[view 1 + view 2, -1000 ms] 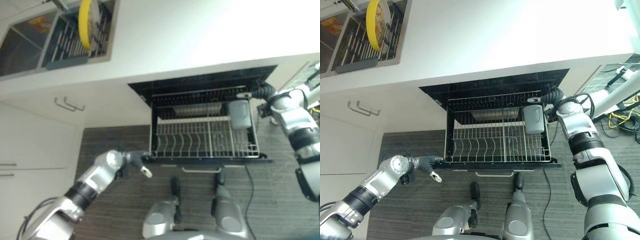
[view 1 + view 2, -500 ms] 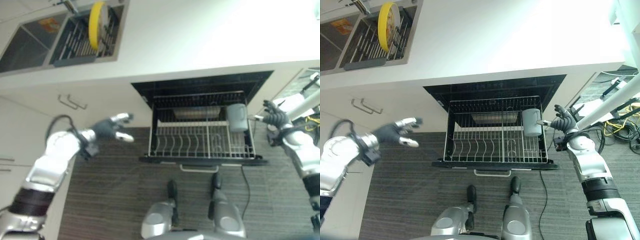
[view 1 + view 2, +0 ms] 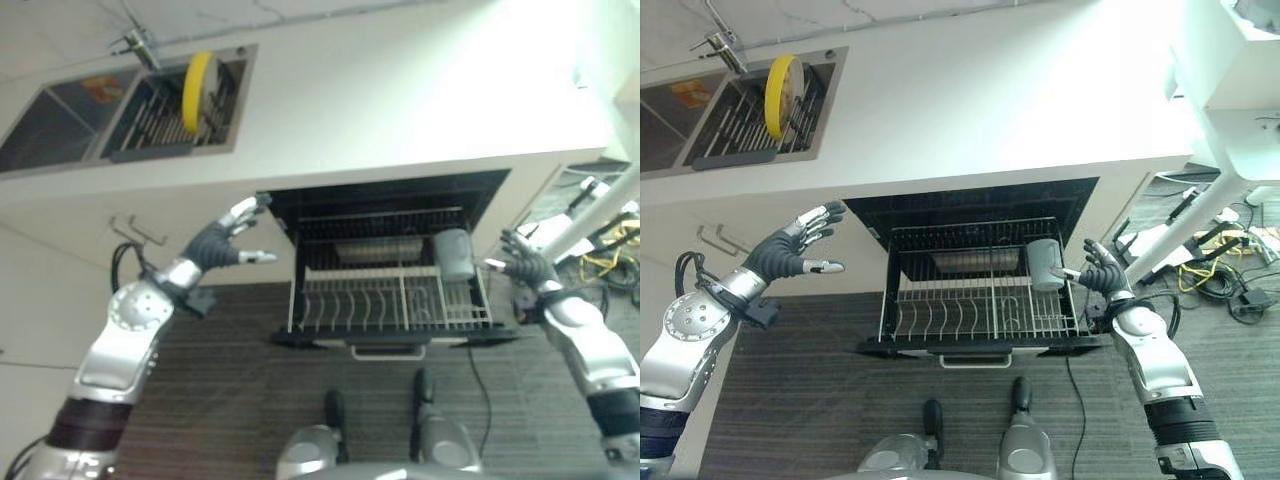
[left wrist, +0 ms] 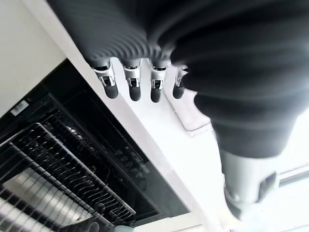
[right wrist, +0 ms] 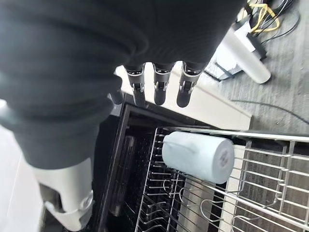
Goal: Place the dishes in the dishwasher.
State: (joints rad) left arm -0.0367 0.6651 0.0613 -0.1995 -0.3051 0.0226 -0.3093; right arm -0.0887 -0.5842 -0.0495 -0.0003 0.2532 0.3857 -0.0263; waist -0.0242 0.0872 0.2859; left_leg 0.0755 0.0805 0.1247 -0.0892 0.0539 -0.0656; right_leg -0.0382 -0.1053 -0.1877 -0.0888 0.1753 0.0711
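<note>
A yellow plate point(image 3: 781, 82) stands upright in the rack of the sink point(image 3: 740, 155) at the far left of the counter. Below the counter the dishwasher's wire rack point(image 3: 940, 318) is pulled out. A pale grey mug point(image 3: 1045, 264) lies on its side at the rack's back right corner, also in the right wrist view as mug point(image 5: 198, 155). My right hand point(image 3: 1100, 275) is open just right of the mug, apart from it. My left hand point(image 3: 790, 250) is open with straight fingers point(image 4: 133, 87), raised in front of the cupboard left of the dishwasher.
The white counter point(image 3: 1000, 110) runs across above the dishwasher's dark opening point(image 3: 980, 205). A cupboard handle point(image 3: 135, 232) is on the left below the counter. A white stand point(image 3: 1160, 235) and loose cables point(image 3: 1225, 285) lie on the floor to the right.
My left hand has risen from low beside the rack's front left corner to counter height. My right hand has risen a little, still open beside the mug. The camera has shifted.
</note>
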